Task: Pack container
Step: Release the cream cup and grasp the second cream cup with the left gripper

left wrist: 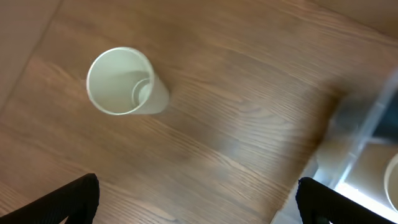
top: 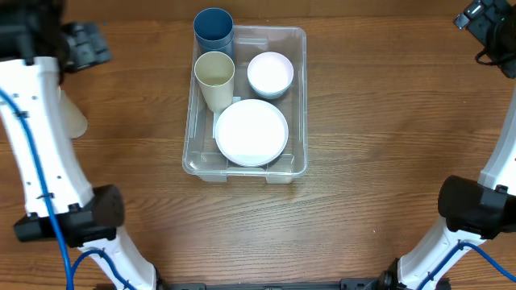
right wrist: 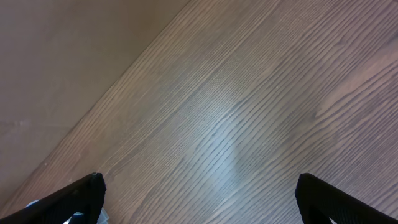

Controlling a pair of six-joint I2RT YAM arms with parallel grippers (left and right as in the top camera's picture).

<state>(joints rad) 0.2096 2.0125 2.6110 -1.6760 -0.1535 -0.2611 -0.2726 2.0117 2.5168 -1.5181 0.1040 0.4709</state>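
The clear container [top: 301, 89] stands at the table's middle and holds a blue cup [top: 214, 29], a pale cream cup [top: 215, 74], a white bowl [top: 270, 73] and a white plate [top: 251, 132]. Another cream cup [left wrist: 121, 81] stands upright on the table left of the container, partly hidden by my left arm in the overhead view [top: 74, 119]. My left gripper [left wrist: 199, 202] is open and empty above the bare table between that cup and the container's edge [left wrist: 367, 140]. My right gripper [right wrist: 199, 199] is open and empty over bare wood at the far right [top: 484, 22].
The wooden table [top: 387, 121] stretches on both sides of the container. The table's edge runs across the upper left of the right wrist view [right wrist: 118, 87]. Both arm bases stand at the front edge.
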